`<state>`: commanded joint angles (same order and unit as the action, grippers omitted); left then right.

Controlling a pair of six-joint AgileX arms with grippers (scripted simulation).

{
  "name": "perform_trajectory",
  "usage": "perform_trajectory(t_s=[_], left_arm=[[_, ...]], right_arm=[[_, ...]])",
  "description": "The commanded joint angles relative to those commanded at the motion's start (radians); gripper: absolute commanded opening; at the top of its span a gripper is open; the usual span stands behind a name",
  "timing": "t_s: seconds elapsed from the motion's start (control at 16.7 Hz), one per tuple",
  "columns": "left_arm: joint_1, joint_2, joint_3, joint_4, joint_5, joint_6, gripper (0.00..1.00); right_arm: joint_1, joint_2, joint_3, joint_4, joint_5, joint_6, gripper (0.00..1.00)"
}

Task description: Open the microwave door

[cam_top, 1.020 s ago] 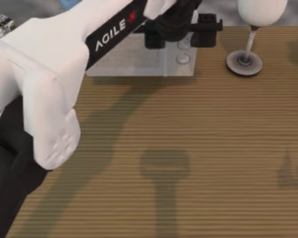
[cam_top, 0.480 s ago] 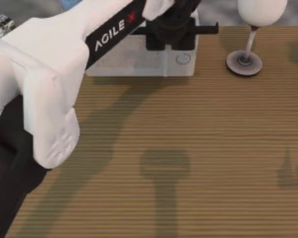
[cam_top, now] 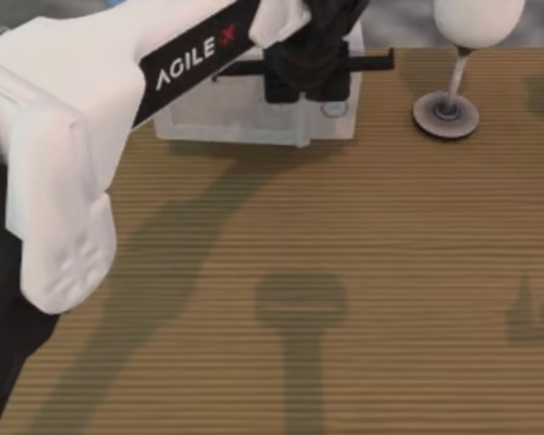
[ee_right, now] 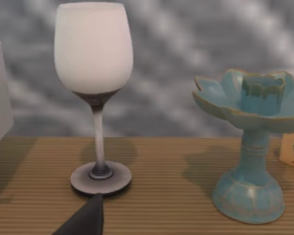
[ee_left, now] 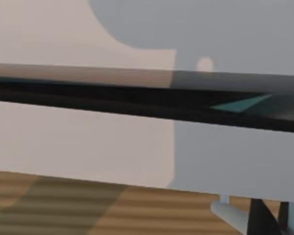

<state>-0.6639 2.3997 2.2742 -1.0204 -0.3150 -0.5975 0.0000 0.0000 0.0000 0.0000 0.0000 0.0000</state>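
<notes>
Wood surface: brown slatted table (cam_top: 363,272) filled most of the top view, crossed by long arm shadows.
Microwave: the microwave (cam_top: 254,113), off-white and boxy, sat at the far edge of the table, left of centre in the top view; much of its top was hidden under the left arm.
Door: the microwave door (cam_top: 227,107), with its speckled mesh window, faced the near side; its right edge stood slightly out from the body at the near corner, so it looked just ajar, though I could not judge by how much.
Knob: one round knob (cam_top: 334,109) showed on the panel right of the door.
Left gripper: the left gripper (cam_top: 308,77), black, hung over the front of the microwave about where door meets control panel; whether its fingers were spread or pressed together could not be told, nor whether they touched the handle strip.
Left wrist view: pale microwave surface very close, with a dark band across it and a strip of table beyond.
Right gripper: only a dark fingertip of the right gripper (ee_right: 85,218) showed in its wrist view; state could not be told.
Wine glass: the wine glass (cam_top: 453,54) stood upright, right of the microwave and apart from it.
Blue stand: a teal lotus-shaped stand (ee_right: 250,147) stood beside the glass in the right wrist view.
</notes>
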Motion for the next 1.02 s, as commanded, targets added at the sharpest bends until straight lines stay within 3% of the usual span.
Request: perform_trajectory(t_s=[1.02], left_arm=[[-0.001, -0.017, -0.027, 0.016, -0.002, -0.004, 0.0]], right_arm=[[0.0, 0.0, 0.0, 0.0, 0.0, 0.0, 1.0]])
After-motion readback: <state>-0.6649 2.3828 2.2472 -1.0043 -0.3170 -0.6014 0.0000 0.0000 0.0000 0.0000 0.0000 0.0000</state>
